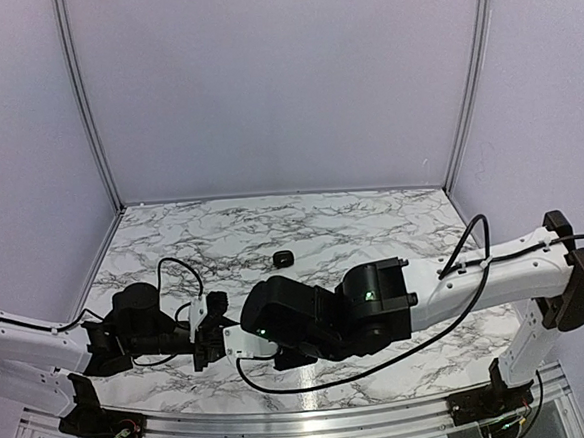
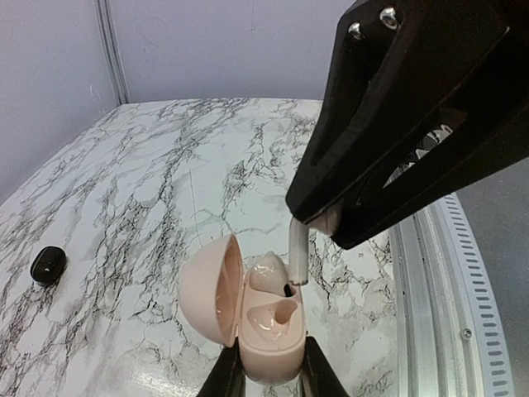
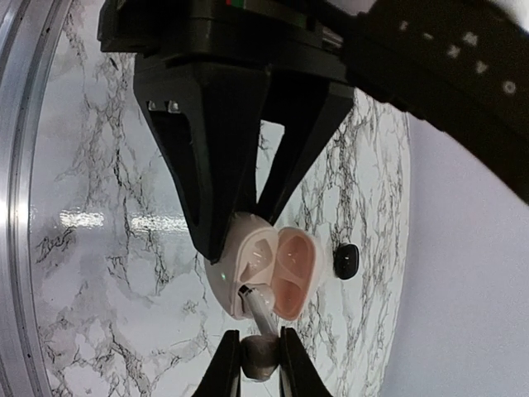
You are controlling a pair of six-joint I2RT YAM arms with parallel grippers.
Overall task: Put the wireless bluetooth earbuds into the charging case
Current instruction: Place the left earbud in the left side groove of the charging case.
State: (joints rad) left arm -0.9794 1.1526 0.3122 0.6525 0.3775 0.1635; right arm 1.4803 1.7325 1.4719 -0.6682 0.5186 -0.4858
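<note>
Left pincer (image 2: 271, 374) is clamping the open charging case (image 2: 263, 335), while right pincer (image 3: 258, 362) above is holding a pale stem (image 2: 297, 248) pointing into its well (image 2: 269, 279).

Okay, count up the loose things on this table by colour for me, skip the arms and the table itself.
Pale pink: 3, the open charging case in the left gripper, the earbud already seated in it and the earbud that the right gripper holds by its head, stem at a well.
Black: 1, the rounded lump lying on the table.
Total: 4
</note>
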